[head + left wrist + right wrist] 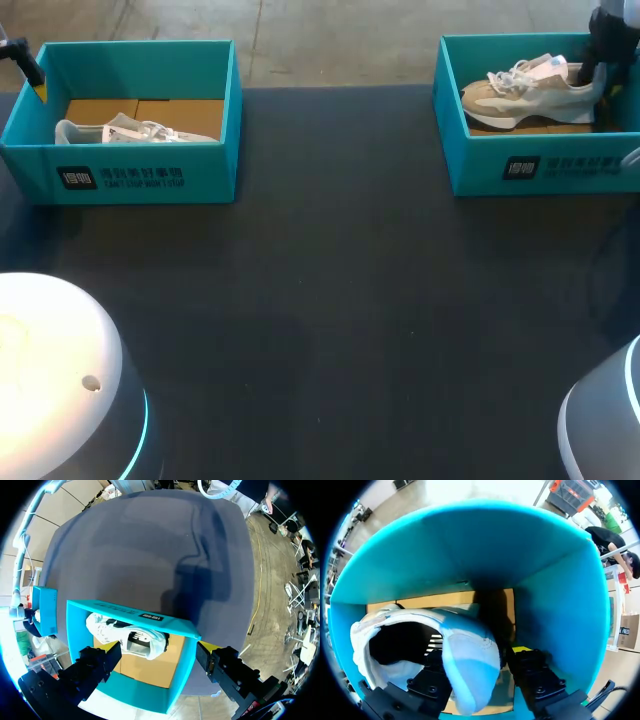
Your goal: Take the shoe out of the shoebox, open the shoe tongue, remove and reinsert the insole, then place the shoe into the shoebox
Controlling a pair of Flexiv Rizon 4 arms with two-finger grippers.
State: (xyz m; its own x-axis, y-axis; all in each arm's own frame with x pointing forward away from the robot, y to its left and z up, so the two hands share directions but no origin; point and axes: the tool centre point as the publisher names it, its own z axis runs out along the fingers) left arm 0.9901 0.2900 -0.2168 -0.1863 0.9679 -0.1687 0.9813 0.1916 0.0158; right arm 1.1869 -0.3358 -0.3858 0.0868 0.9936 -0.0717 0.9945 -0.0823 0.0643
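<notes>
Two shoes lie in boxes: the white shoe in the left box, the beige shoe in the right box. The left gripper hangs wide open above the white shoe; the right gripper is at the beige shoe's heel, grip unclear

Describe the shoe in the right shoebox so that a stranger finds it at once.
On the dark table, go to the far right corner: a teal shoebox stands there. The sneaker inside has the right claw at its heel. It is beige and tan, whereas the left shoebox holds a white sneaker.
</notes>
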